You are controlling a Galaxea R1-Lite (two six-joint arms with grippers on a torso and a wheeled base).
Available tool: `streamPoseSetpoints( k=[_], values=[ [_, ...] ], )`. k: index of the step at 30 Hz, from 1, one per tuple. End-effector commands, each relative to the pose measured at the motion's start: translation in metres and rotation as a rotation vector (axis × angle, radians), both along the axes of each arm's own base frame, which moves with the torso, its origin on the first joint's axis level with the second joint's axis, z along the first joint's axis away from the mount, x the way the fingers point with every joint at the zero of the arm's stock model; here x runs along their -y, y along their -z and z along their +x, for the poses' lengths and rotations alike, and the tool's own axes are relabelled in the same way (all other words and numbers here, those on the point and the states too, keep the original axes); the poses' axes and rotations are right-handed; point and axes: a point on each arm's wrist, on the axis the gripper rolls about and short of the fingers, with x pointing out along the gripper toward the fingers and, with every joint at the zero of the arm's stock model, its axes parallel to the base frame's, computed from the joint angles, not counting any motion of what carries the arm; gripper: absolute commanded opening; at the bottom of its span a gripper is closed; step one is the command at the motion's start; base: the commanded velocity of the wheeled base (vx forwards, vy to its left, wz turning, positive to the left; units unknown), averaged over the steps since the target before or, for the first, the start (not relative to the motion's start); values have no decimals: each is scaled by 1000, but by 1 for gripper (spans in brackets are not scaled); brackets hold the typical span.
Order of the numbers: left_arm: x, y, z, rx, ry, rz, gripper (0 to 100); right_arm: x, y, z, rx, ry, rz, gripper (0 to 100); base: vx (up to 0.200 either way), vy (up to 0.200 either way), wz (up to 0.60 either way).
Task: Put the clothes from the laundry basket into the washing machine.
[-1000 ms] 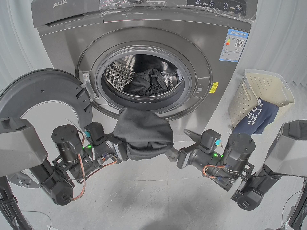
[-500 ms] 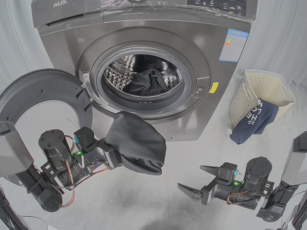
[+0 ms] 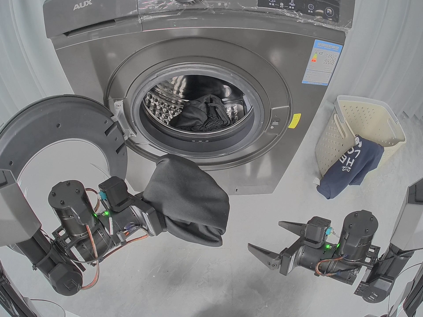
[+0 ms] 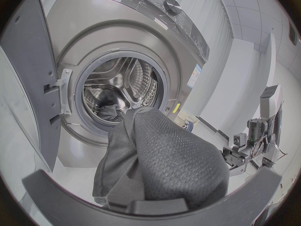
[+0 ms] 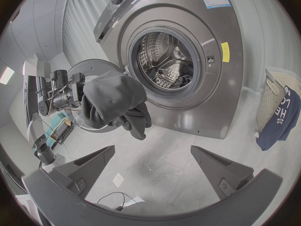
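Observation:
My left gripper [image 3: 162,216] is shut on a black garment [image 3: 189,197], held below and in front of the open drum [image 3: 198,106] of the washing machine [image 3: 185,53]. The cloth [image 4: 169,154] drapes over and hides the fingers. More dark clothes [image 3: 202,113] lie inside the drum. My right gripper [image 3: 264,235] hangs open and holds nothing, low over the floor to the right of the garment; its jaws [image 5: 152,148] are spread wide. A navy shirt [image 3: 352,166] hangs over the front rim of the cream laundry basket [image 3: 348,100].
The round machine door [image 3: 57,119] stands swung open at the left, close behind my left arm. The basket stands on the floor right of the machine, by a curtain. Bare grey floor [image 3: 198,274] lies between the two arms.
My right gripper, already open, drew back from the black garment, down and to the right. My left arm shifted slightly left, carrying the garment alone.

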Motion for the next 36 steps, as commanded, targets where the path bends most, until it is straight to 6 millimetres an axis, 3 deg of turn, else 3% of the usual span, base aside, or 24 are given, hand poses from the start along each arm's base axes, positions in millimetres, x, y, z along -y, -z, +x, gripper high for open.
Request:
streamPoseSetpoints(
  k=[1,29,36],
  values=[
    [3,1,-5,-7,18,4,0,0,1,1,-5,5,-2,100,0,0,0],
    [14,7,-20,-7,86,55,0,-6,6,-3,-23,-20,-9,100,193,0,0],
    [16,10,-20,-18,91,64,0,-6,5,-3,-22,-23,-8,100,0,0,0]
  ],
)
